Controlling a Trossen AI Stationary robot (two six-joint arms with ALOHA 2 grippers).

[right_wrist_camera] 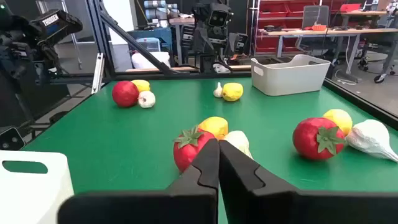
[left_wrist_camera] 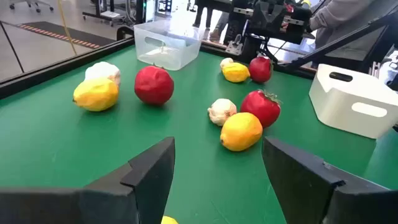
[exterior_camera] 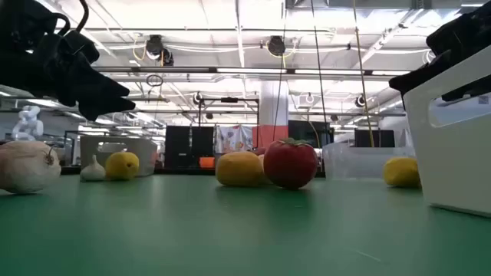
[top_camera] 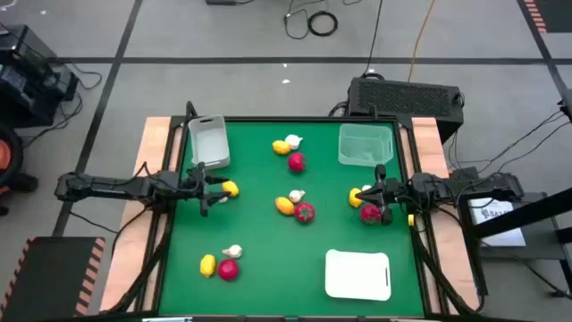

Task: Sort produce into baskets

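Note:
Produce lies in clusters on the green table: a lemon, garlic and red fruit at the far middle (top_camera: 290,150), at the centre (top_camera: 296,207), at the near left (top_camera: 221,263) and at the right (top_camera: 365,206). One lemon (top_camera: 231,189) lies just in front of my left gripper (top_camera: 213,190), which is open; a sliver of this lemon shows low between its fingers in the left wrist view (left_wrist_camera: 168,219). My right gripper (right_wrist_camera: 217,155) is shut and empty, held above the right cluster (left_wrist_camera: 245,68). The whitish bin (top_camera: 207,141), the clear greenish bin (top_camera: 365,145) and the white tray (top_camera: 357,274) hold nothing that I can see.
The whitish bin stands at the far left, the greenish bin at the far right, the tray at the near right (exterior_camera: 453,130). Bare green table lies between the clusters. Wooden rails (top_camera: 156,143) and a black frame edge the table.

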